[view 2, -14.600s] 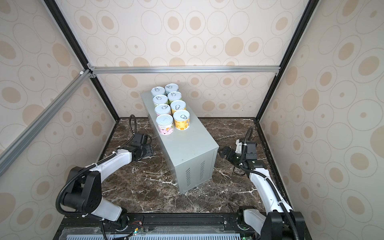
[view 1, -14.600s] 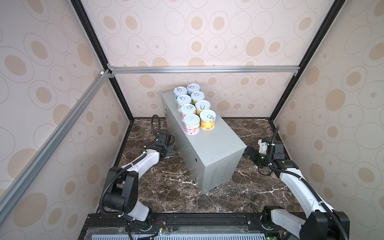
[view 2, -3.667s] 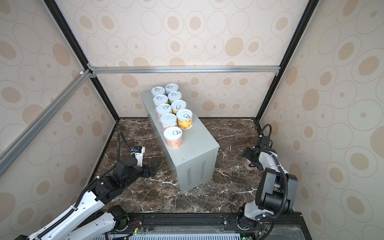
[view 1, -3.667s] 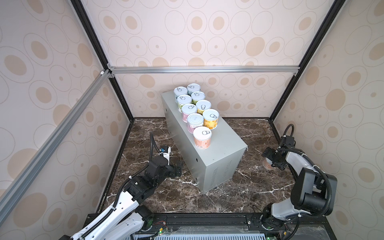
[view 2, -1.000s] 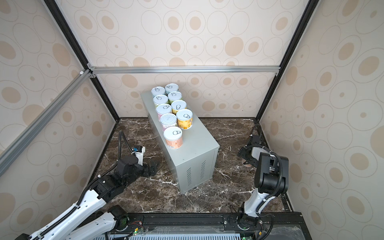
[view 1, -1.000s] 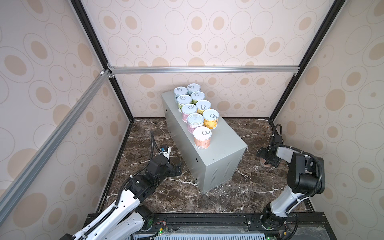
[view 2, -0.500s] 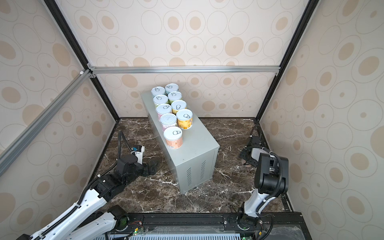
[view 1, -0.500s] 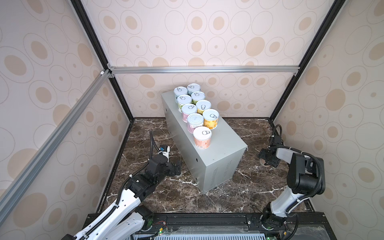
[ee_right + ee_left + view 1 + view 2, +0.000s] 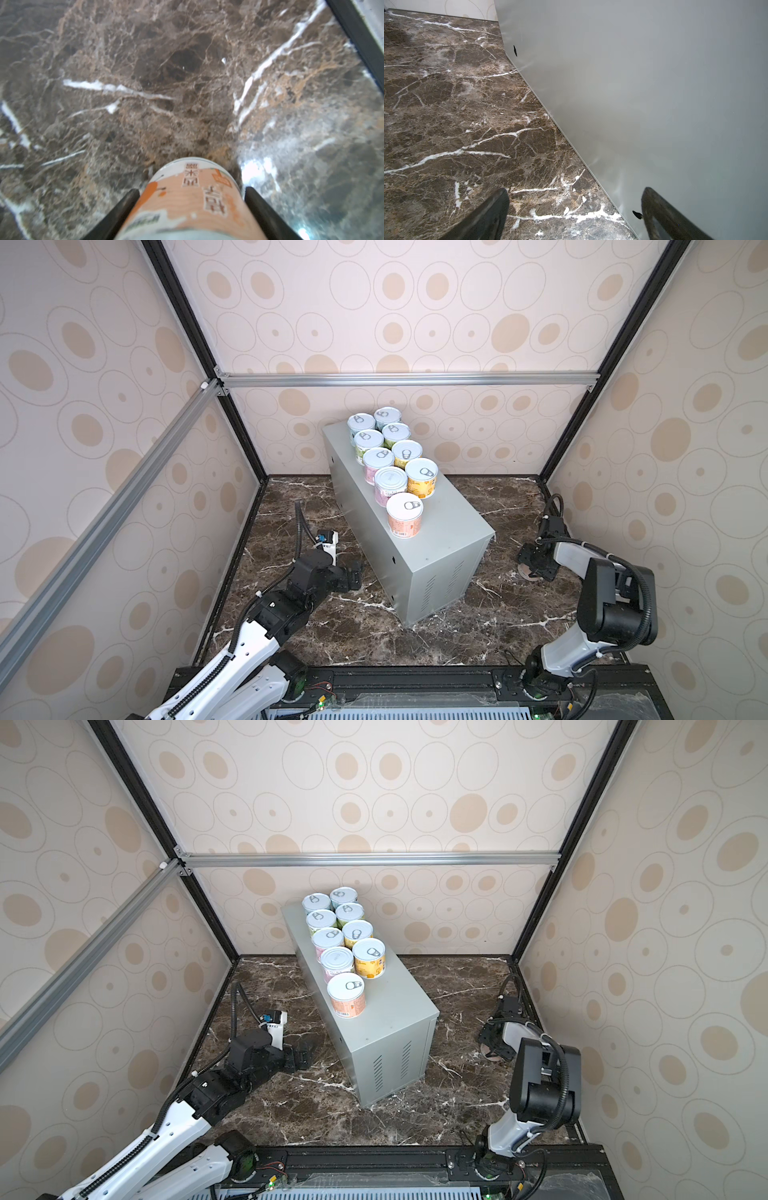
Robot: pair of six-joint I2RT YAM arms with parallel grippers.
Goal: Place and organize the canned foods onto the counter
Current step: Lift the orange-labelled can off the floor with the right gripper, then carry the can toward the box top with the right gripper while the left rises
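Observation:
Several canned foods stand in two rows on the far half of the counter (image 9: 449,522) (image 9: 399,990); the nearest is an orange-labelled can (image 9: 404,514) (image 9: 347,995). Another orange-labelled can (image 9: 191,199) lies low over the marble at the right, with my right gripper (image 9: 191,192) (image 9: 534,568) (image 9: 492,1048) shut on it, one finger on each side. Only a sliver of that can (image 9: 524,573) shows in a top view. My left gripper (image 9: 575,192) (image 9: 357,572) (image 9: 309,1048) stands open and empty by the counter's left side wall (image 9: 633,83).
The dark marble floor (image 9: 478,626) runs round the counter. Patterned wall panels and black frame posts (image 9: 552,464) close the cell on three sides. A black frame edge (image 9: 363,41) lies close to the right gripper.
My right gripper's fingers have closed onto the orange-labelled can on the floor. The left arm has moved and risen beside the counter.

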